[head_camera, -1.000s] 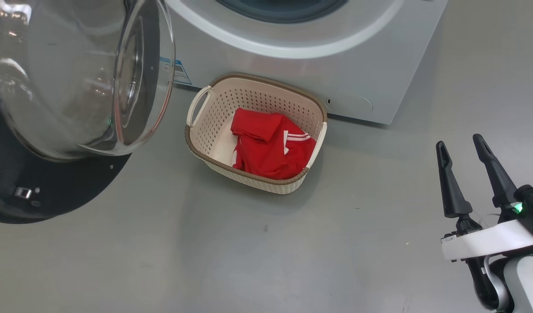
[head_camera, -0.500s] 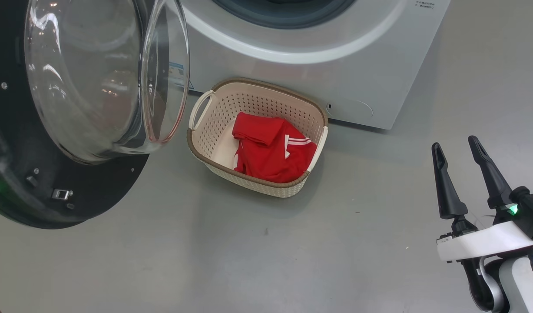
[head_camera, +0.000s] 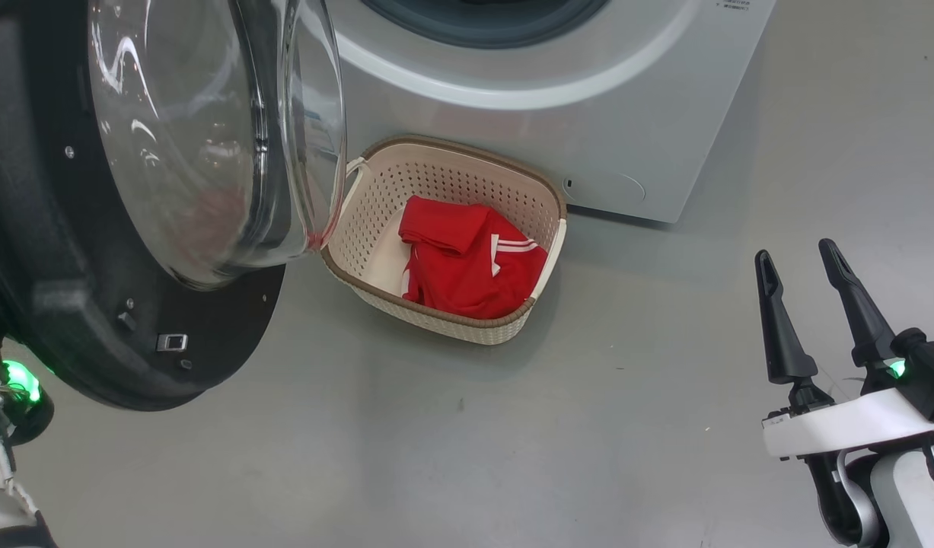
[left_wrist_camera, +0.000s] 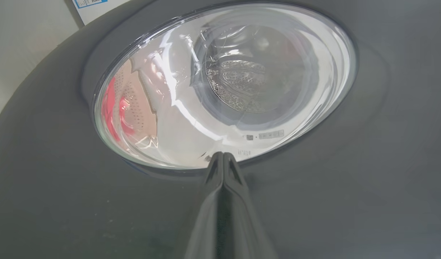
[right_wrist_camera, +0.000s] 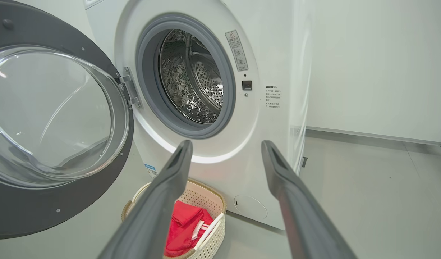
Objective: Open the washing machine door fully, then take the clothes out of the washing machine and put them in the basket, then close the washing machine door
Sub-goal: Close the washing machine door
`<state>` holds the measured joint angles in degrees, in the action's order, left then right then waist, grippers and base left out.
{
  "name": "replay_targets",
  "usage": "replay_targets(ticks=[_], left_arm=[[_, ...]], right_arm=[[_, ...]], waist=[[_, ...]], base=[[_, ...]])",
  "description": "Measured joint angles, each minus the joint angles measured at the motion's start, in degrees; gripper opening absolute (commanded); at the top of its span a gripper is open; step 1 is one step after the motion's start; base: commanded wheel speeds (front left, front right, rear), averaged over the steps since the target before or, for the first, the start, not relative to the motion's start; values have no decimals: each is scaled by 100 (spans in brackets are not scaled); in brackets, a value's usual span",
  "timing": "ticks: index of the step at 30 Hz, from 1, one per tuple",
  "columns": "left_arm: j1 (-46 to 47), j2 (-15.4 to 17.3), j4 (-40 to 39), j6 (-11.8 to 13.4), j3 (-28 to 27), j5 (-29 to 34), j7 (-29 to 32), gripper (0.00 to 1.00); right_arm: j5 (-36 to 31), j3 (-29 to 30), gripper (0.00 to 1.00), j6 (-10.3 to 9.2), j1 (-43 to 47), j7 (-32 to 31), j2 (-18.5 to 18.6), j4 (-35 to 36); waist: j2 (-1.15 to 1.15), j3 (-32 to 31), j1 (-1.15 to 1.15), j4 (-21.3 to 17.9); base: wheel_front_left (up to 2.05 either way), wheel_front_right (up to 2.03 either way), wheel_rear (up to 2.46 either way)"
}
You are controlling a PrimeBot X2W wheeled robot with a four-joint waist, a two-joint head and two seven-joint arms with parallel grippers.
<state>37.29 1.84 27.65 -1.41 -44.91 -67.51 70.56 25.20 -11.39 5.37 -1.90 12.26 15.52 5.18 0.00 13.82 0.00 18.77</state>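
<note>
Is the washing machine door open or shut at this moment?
Open. The door stands swung out on its hinge, away from the washing machine, and the steel drum is uncovered.

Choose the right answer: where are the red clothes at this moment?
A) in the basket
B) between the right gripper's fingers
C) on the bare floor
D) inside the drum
A: the clothes lie inside the basket, which stands on the floor in front of the washing machine, and no cloth shows in the drum.
</note>
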Motion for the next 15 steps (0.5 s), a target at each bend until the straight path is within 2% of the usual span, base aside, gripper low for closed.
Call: replay_targets(ticks=[15], left_arm=[[-417, -111, -772, -5, 347, -387, 528, 0]], right_arm=[[1, 0, 100, 0, -4, 49, -41, -70]], waist=[[0, -55, 0, -121]], base=[[0, 0, 0]])
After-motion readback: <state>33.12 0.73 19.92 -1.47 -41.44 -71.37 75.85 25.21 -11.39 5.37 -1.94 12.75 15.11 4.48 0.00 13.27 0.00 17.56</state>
